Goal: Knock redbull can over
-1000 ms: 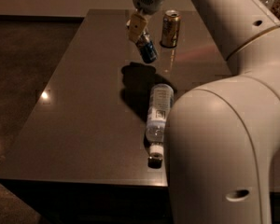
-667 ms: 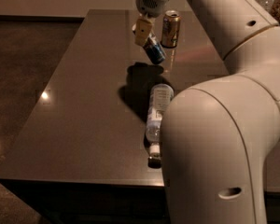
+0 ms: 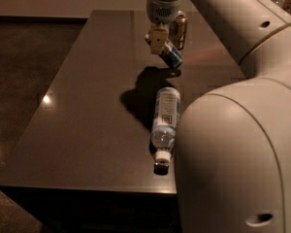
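**Redbull can tilted in the gripper at the far end of the desk**

The gripper (image 3: 157, 39) hangs over the far part of the desk (image 3: 87, 120), reaching down from the pale arm (image 3: 233, 13) that crosses the top right of the view. One tan finger (image 3: 157, 37) faces the camera. The jaws are closed on the can.

The redbull can (image 3: 171, 56) sits right at the gripper, leaning steeply. Its middle is hidden behind the tan finger, and its lower end points down and to the right, above the desk top. The blue and silver body shows below the finger. The can is held in the gripper.

Just behind it, further from the camera, a gold can (image 3: 179, 30) stands upright, partly covered by the gripper's wrist.

A dark shadow (image 3: 143, 91) spreads on the desk in front of the tilted can. Beside the shadow, nearer the camera, a clear bottle (image 3: 166, 113) with a white label lies on its side. Its white cap (image 3: 161, 168) points toward the near edge of the desk.

The robot's bulky pale body (image 3: 233, 159) fills the lower right and hides that part of the desk.
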Controlling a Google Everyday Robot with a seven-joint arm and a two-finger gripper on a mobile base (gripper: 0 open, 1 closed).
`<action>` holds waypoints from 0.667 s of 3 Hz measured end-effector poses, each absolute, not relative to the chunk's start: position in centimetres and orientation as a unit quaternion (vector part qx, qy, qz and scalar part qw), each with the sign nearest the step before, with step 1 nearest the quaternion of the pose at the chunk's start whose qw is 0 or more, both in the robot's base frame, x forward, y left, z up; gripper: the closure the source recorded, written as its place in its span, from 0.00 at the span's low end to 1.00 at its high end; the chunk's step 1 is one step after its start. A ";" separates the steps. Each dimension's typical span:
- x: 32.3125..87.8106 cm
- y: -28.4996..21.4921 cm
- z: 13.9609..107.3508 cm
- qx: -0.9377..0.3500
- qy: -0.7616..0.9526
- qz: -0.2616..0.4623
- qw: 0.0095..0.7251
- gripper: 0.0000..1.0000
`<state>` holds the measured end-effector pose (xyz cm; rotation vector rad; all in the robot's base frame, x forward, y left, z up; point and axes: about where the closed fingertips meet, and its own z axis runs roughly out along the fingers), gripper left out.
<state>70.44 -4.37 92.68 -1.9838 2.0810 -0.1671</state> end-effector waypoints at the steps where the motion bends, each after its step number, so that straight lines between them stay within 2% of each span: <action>1: 69.6 -4.6 91.5 -0.712 0.689 -0.084 0.103 0.86; 2: 68.7 -4.6 90.4 -0.733 0.667 -0.112 0.072 0.62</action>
